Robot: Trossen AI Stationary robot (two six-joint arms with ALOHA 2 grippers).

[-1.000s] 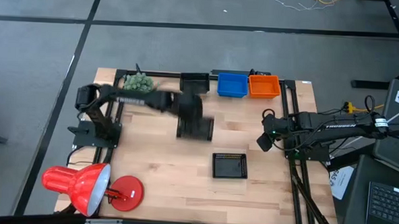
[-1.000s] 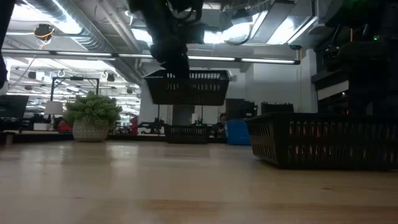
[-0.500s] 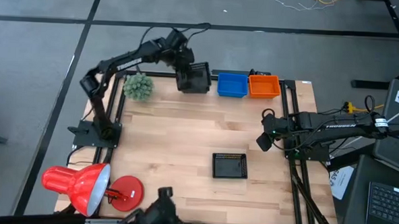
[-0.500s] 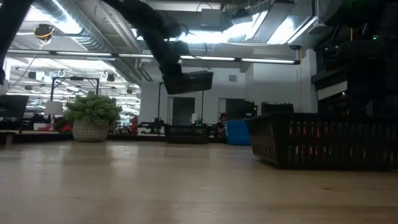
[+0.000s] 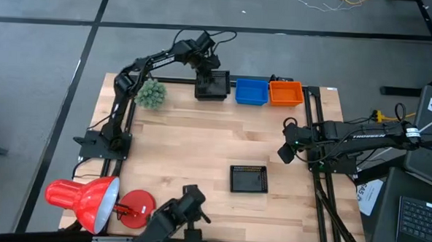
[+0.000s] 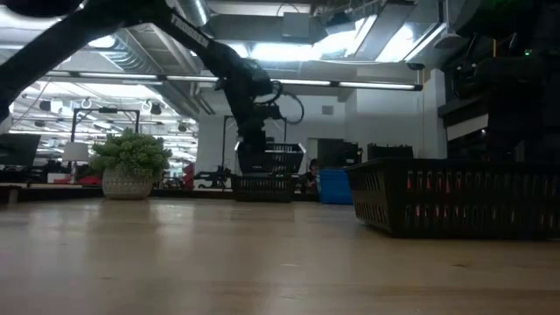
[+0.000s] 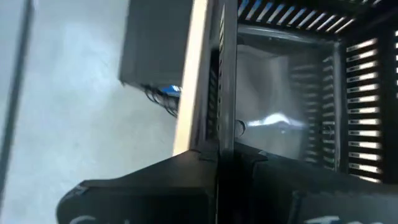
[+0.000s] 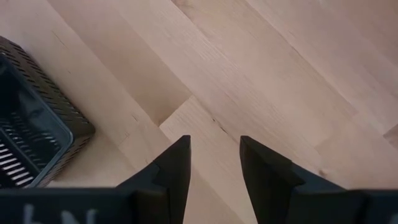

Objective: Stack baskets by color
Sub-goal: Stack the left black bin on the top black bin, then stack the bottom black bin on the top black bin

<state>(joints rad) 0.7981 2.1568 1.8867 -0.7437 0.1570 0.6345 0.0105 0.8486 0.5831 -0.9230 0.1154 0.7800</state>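
My left gripper (image 5: 205,64) reaches to the table's far edge and is shut on a black basket (image 5: 212,84). In the low view that basket (image 6: 280,158) hangs close over another black basket (image 6: 262,187) standing there; whether they touch I cannot tell. A blue basket (image 5: 251,91) and an orange basket (image 5: 285,93) stand beside them toward the right. One more black basket (image 5: 248,178) rests on its bottom nearer the front. My right gripper (image 8: 214,163) hovers open over bare wood at the right, with that basket (image 8: 28,140) beside it. My left gripper pinches the black basket's far wall (image 7: 225,118) at its rim, one finger inside the basket and one outside. The fingers come steeply from above, slanting in from the far side. The basket hangs below them, roughly level, over the other black basket.
A fuzzy green plant ball (image 5: 150,93) sits at the far left. A red desk lamp (image 5: 88,199) stands at the near left corner. A dark object (image 5: 174,220) shows at the near edge. Bare wood lies between the far row and the front black basket.
My left gripper has swung from above the table's middle to the far edge, carrying the black basket clear of the table. It then sank with it, so the basket now hangs low over the black basket standing there.
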